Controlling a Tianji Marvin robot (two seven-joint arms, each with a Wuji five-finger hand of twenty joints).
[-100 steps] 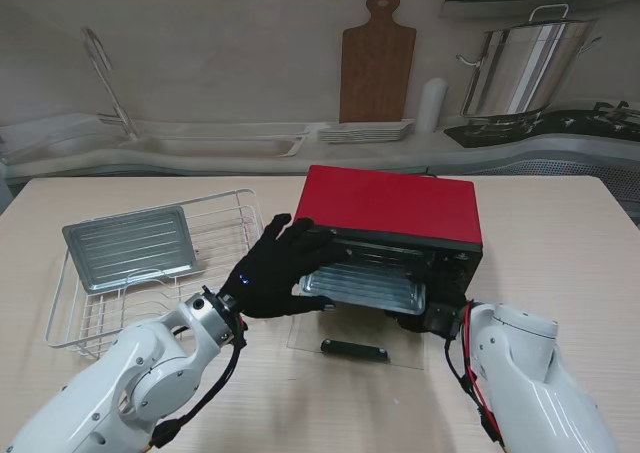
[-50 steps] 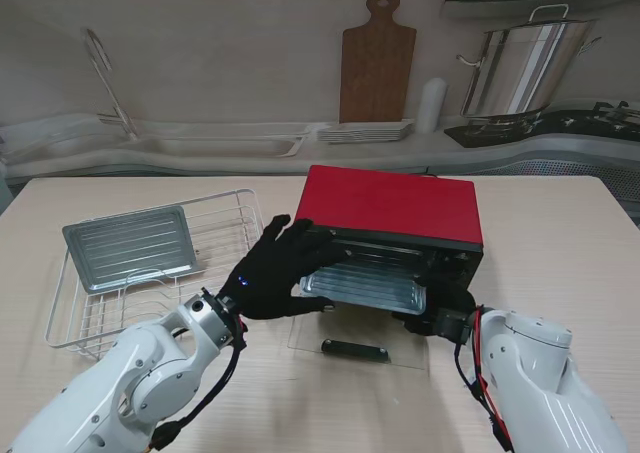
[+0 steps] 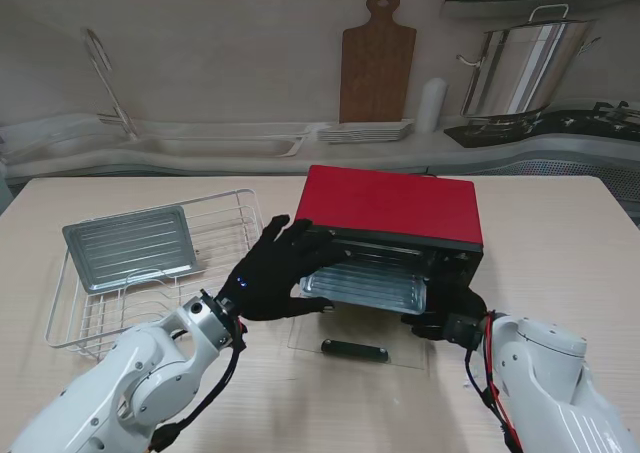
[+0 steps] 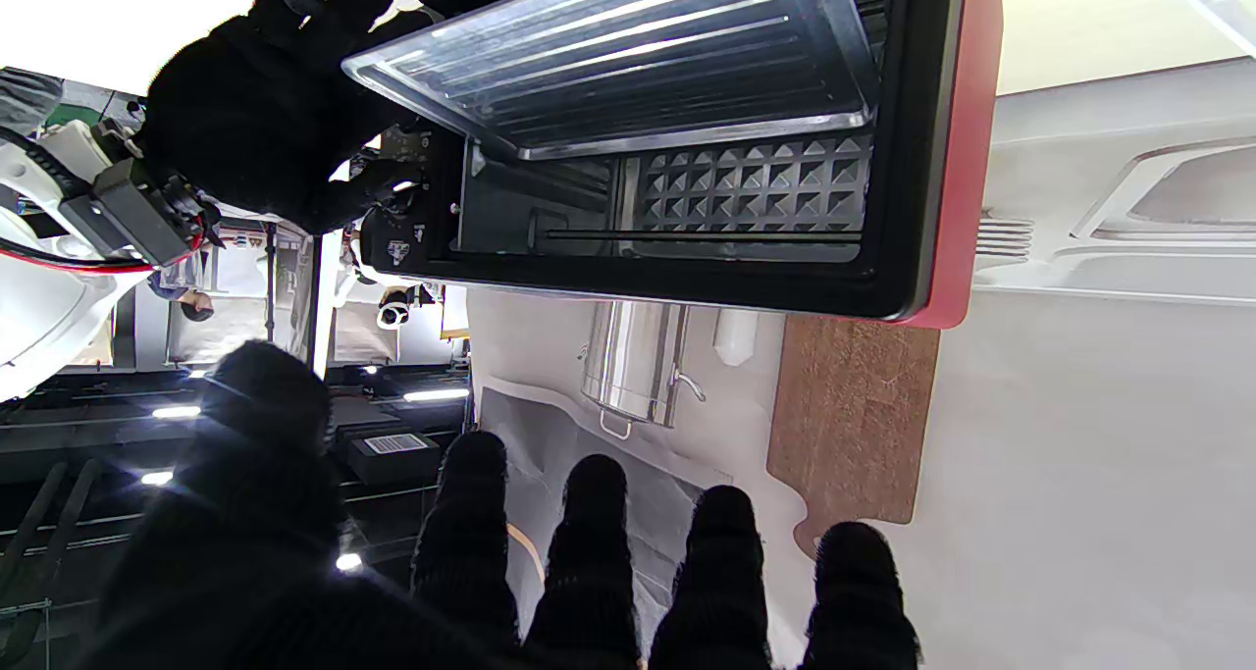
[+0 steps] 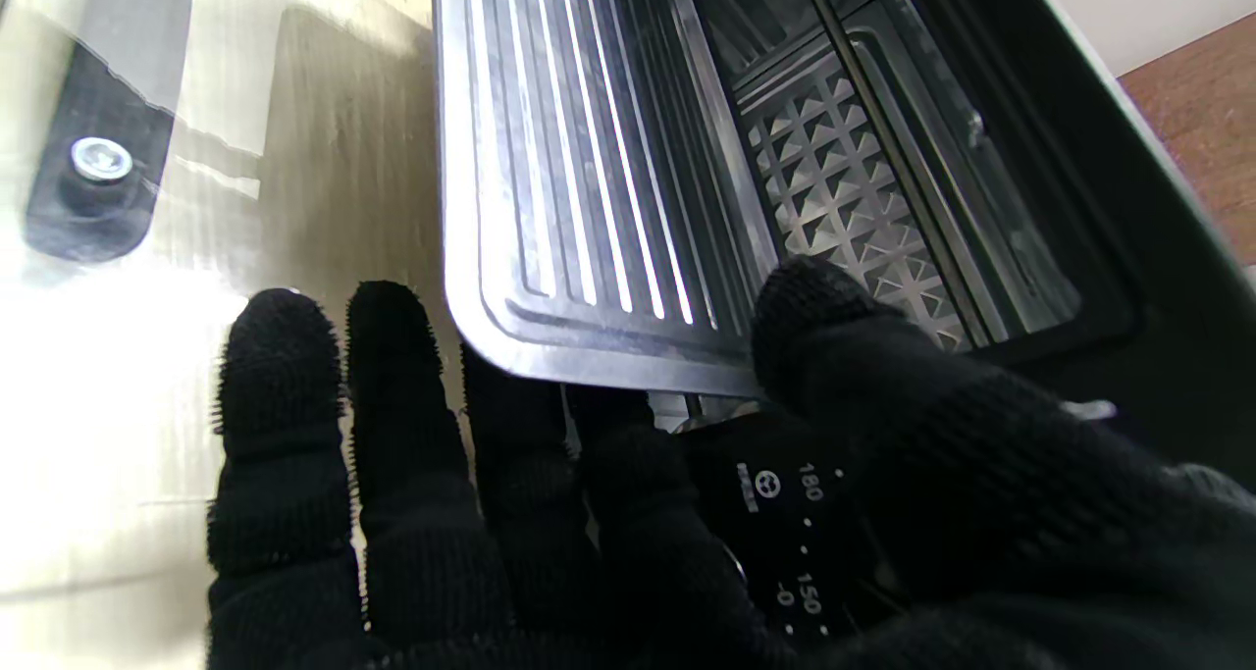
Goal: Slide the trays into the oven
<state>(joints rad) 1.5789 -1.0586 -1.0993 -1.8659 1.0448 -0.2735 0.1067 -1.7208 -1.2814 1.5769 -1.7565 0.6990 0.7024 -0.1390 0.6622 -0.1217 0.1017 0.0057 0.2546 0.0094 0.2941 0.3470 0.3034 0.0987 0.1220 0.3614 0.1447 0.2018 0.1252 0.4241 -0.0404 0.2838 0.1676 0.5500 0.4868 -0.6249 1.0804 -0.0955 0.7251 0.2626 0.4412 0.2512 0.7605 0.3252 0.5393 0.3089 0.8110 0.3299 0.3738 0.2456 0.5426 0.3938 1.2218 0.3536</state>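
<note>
Withdrawal marks the right hand (image 3: 447, 325), fingers spread and empty, easing toward me off the tray (image 3: 365, 286) half-seated in the oven (image 3: 395, 208), while the open left hand (image 3: 275, 273) stays beside it, so a push remains.

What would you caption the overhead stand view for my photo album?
Two gloved robot hands, left hand and right hand, flank a ribbed tray half inside a red toaster oven.

Ribbed shiny metal tray (image 3: 362, 284), glossy red oven (image 3: 393, 205)
</note>
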